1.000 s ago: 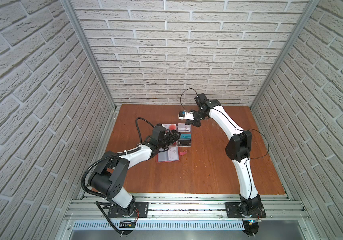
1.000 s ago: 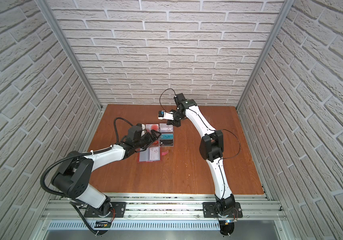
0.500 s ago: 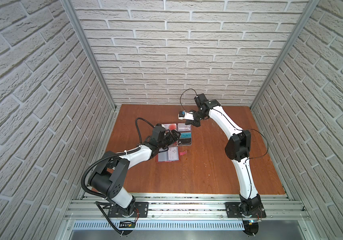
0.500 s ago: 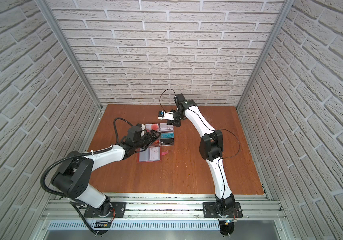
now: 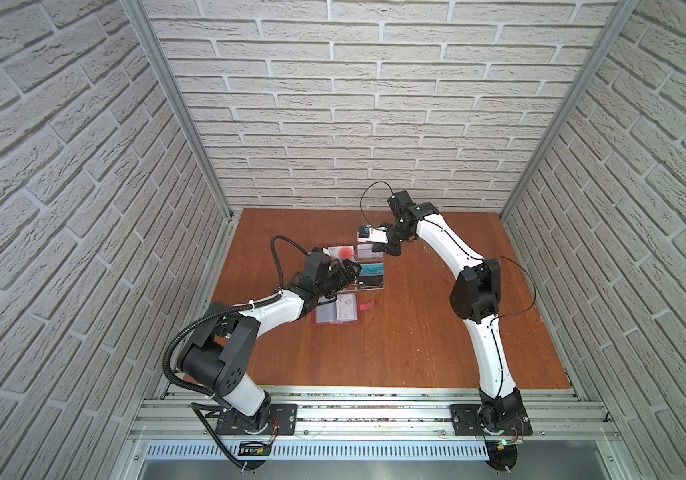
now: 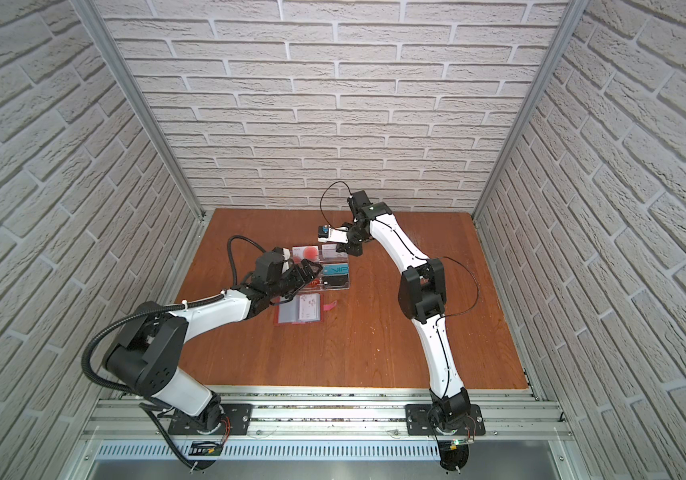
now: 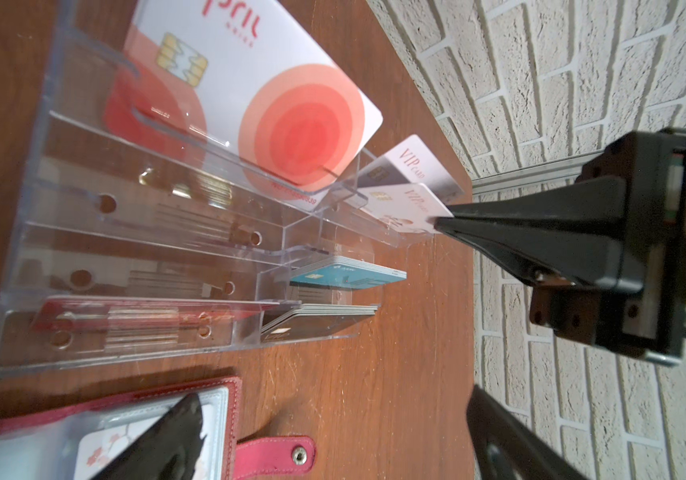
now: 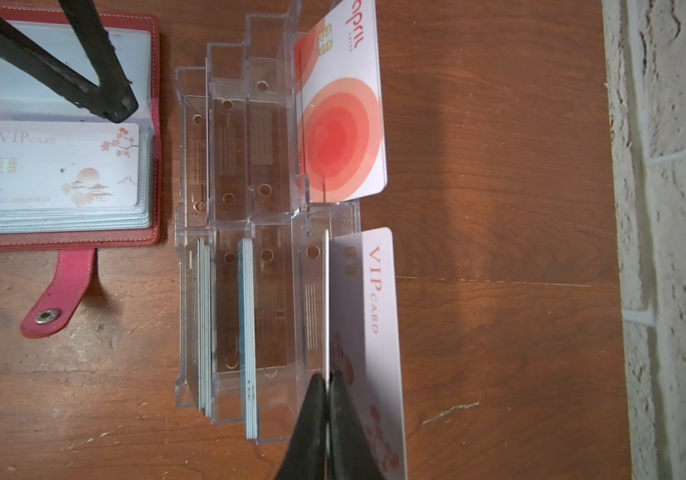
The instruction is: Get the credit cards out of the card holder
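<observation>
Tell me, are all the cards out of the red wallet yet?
Not yet. Done: a red-circled card and stacks of others stand in the clear rack. In hand: the right gripper pinches a white card at the rack's back slot. To do: one sleeved card shows in the open wallet, with the open left gripper above it.

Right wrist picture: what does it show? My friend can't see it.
The right pincer pinches a white card standing edge-on in a clear rack. Beside it lies an open red card holder with a flowery card inside, the left pincer open over it.
</observation>
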You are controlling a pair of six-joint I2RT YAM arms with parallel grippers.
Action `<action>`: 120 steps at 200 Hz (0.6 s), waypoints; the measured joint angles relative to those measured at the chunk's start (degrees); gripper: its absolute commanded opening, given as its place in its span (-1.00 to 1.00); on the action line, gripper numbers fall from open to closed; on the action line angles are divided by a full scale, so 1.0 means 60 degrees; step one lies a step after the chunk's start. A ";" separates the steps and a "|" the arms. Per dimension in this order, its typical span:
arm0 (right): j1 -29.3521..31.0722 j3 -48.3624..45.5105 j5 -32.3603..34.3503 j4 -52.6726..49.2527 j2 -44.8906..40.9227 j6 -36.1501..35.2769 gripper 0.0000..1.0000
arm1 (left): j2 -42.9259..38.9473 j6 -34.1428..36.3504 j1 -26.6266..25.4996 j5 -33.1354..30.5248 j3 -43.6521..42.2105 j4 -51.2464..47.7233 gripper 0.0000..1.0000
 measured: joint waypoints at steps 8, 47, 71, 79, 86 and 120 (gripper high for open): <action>-0.0004 -0.0018 0.0007 0.0029 0.0000 0.0000 -0.82 | 0.0000 0.0000 0.0000 -0.0004 0.0000 0.0000 0.97; -0.0007 -0.0120 0.0036 0.0157 0.0000 0.0004 -0.72 | 0.0007 -0.0004 0.0000 0.0000 0.0000 0.0004 0.96; -0.0007 -0.0186 0.0040 0.0211 0.0000 0.0007 -0.67 | 0.0040 -0.0066 0.0000 0.0007 0.0000 0.0007 0.96; -0.0007 -0.0211 0.0040 0.0244 0.0000 0.0015 -0.65 | 0.0051 -0.0076 0.0000 0.0011 0.0000 0.0004 0.96; -0.0007 -0.0215 0.0040 0.0280 -0.0004 0.0036 -0.63 | 0.0058 -0.0091 0.0000 0.0015 0.0000 0.0004 0.96; -0.0011 -0.0251 0.0025 0.0510 -0.0033 0.0219 -0.59 | 0.0062 -0.0142 0.0000 0.0051 0.0000 0.0011 0.96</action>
